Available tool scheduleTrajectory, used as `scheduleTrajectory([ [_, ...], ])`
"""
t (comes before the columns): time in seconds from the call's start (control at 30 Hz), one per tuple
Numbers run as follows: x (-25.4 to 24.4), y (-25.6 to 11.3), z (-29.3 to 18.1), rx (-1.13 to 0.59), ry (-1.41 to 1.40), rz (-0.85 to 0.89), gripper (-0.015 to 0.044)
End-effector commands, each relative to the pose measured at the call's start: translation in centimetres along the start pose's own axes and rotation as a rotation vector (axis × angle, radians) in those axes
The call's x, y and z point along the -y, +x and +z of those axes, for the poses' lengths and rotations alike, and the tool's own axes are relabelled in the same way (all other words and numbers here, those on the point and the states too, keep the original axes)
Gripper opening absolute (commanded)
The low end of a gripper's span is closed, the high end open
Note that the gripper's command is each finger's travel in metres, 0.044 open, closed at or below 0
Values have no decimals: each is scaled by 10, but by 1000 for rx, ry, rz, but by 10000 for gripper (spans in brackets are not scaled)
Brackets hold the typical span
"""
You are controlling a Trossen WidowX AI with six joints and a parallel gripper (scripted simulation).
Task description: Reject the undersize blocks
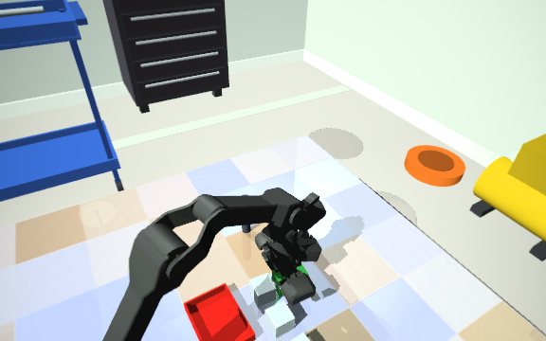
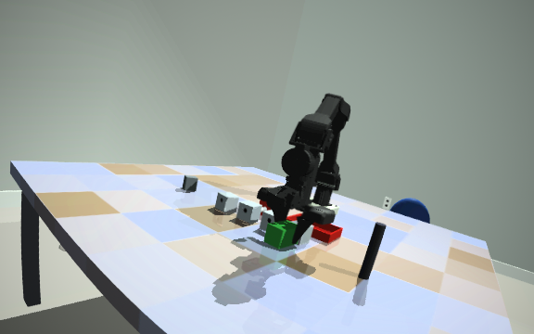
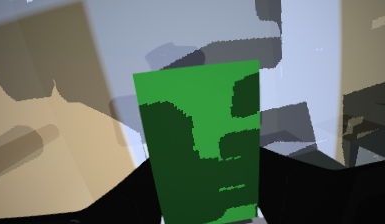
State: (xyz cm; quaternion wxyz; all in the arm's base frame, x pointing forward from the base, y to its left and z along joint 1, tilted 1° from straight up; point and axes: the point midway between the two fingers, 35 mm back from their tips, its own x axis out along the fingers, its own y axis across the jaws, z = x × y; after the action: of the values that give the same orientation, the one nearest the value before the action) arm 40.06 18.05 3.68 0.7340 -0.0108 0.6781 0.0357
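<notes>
In the exterior view, a dark block (image 2: 190, 184) sat at the far left of the surface (image 1: 41, 289) (image 2: 109, 260) (image 3: 313, 30). Next came two pale blocks with holes facing out, one (image 2: 226, 202) near the other (image 2: 248, 211), then a third bored block (image 2: 267, 222), partly hidden. The gripper (image 1: 293, 280) (image 2: 291, 232) (image 3: 198, 150) was closed on the green gauge (image 1: 302, 270) (image 2: 279, 236) (image 3: 209, 112). Right of it lay the red tray (image 1: 216, 313) (image 2: 327, 234), then an upright black post (image 1: 245, 227) (image 2: 372, 250).

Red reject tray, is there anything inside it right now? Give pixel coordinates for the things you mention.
In the top view, only bare red floor and shadow show inside the tray (image 1: 216, 314) (image 2: 327, 233); its lowest part is cut off by the picture's edge, so I can't tell there.
</notes>
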Motion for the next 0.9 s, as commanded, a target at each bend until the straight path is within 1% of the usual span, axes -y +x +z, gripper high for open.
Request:
scheduleTrajectory([
  [0.0, -1, -4, 3, 12, -2, 2, 0],
  [0.87, 0, -1, 14, 16, -2, 2, 0],
])
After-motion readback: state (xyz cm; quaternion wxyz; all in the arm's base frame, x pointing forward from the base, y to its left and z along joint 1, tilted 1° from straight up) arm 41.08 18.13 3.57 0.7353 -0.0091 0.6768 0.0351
